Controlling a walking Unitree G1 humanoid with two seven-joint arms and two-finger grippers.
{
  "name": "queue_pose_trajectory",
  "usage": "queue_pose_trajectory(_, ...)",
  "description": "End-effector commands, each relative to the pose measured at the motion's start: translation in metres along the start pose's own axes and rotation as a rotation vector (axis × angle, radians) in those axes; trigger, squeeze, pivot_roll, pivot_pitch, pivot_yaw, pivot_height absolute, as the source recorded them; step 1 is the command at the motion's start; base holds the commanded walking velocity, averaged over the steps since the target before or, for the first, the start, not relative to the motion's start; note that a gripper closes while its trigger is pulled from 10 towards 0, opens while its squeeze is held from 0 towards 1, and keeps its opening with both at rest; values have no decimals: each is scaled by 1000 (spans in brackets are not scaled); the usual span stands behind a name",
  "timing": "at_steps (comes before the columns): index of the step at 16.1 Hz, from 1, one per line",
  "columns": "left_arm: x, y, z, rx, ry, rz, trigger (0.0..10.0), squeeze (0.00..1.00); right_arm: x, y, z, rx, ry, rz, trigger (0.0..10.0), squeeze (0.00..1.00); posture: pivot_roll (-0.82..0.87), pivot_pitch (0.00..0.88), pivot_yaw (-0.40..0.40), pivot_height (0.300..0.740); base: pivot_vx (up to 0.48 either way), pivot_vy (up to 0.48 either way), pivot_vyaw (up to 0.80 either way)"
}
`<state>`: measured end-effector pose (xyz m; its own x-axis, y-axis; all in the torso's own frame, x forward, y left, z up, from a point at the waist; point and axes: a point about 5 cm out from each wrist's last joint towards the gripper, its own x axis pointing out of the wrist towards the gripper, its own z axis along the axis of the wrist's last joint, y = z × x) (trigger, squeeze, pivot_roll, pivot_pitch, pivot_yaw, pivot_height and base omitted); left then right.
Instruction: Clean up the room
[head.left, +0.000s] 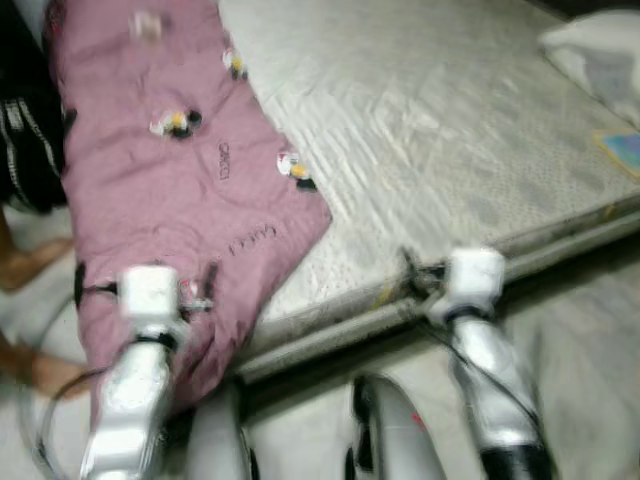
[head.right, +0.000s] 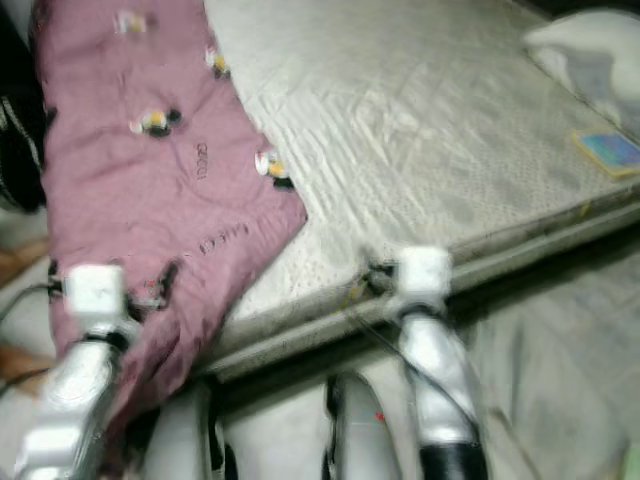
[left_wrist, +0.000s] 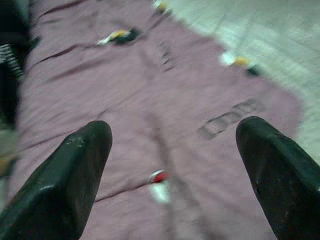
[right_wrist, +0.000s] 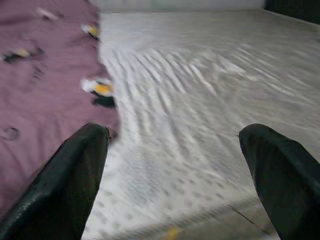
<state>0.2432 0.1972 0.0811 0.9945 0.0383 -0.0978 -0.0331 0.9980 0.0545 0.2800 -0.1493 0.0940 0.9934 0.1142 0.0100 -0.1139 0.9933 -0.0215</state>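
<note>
A pink blanket (head.left: 170, 190) with small penguin prints lies over the left side of a bare pale mattress (head.left: 450, 130) and hangs off its near edge. My left gripper (left_wrist: 172, 170) is open just above the blanket's hanging part, its two black fingers (left_wrist: 70, 180) spread wide. My right gripper (right_wrist: 172, 175) is open too, held over the mattress's near edge beside the blanket's corner (right_wrist: 60, 115). Both silver arms (head.left: 135, 400) reach forward from below in the head views. The pictures are blurred.
A white pillow (head.left: 600, 50) and a small blue-and-yellow flat thing (head.left: 622, 150) lie at the mattress's far right. A person's bare feet (head.left: 35, 262) and dark clothing (head.left: 25, 120) are at the left, next to the blanket. Pale floor (head.left: 580, 340) runs before the mattress.
</note>
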Motion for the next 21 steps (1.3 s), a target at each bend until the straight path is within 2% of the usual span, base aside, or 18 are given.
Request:
queue_pose_trajectory(1, 0, -8, -1, -14, 9, -10, 10000, 0, -7, -15, -6, -17, 24, -39, 10000, 0, -44, 96, 13, 581, 0, 0, 0)
queue_pose_trajectory(4, 3, -4, -5, -3, 37, 43, 10000, 0, -7, -16, -6, -10, 28, -39, 10000, 0, -48, 96, 12, 581, 0, 0, 0)
queue_pose_trajectory(8, 10, 11, -13, -53, 99, 173, 10000, 0, -10, -21, -6, -18, 26, -46, 10000, 0, -49, 99, 10, 536, 0, 0, 0)
queue_pose_trajectory(11, 14, 21, -18, -60, 138, 236, 10000, 0, -13, -29, -8, -33, 41, -58, 10000, 0, -62, 111, 5, 531, 0, 0, 0)
queue_pose_trajectory(15, 30, 31, -23, -73, 204, 301, 10000, 0, -14, -34, -6, -44, 44, -69, 10000, 0, -72, 135, 2, 531, 0, 0, 0)
queue_pose_trajectory(17, 36, 31, -28, -85, 243, 327, 10000, 0, -17, -35, -6, -41, 46, -68, 10000, 0, -77, 142, -1, 526, 0, 0, 0)
queue_pose_trajectory(19, 42, 24, -34, -73, 298, 311, 10000, 0, -19, -36, -7, -42, 50, -64, 10000, 0, -89, 139, -4, 501, 0, 0, 0)
queue_pose_trajectory(20, 44, 12, -41, -55, 358, 240, 10000, 0, -19, -37, -7, -45, 49, -65, 10000, 0, -89, 139, -4, 486, 0, 0, 0)
queue_pose_trajectory(21, 46, 0, -44, -70, 377, 172, 10000, 0, -18, -37, -7, -47, 48, -65, 10000, 0, -94, 135, -5, 486, 0, 0, 0)
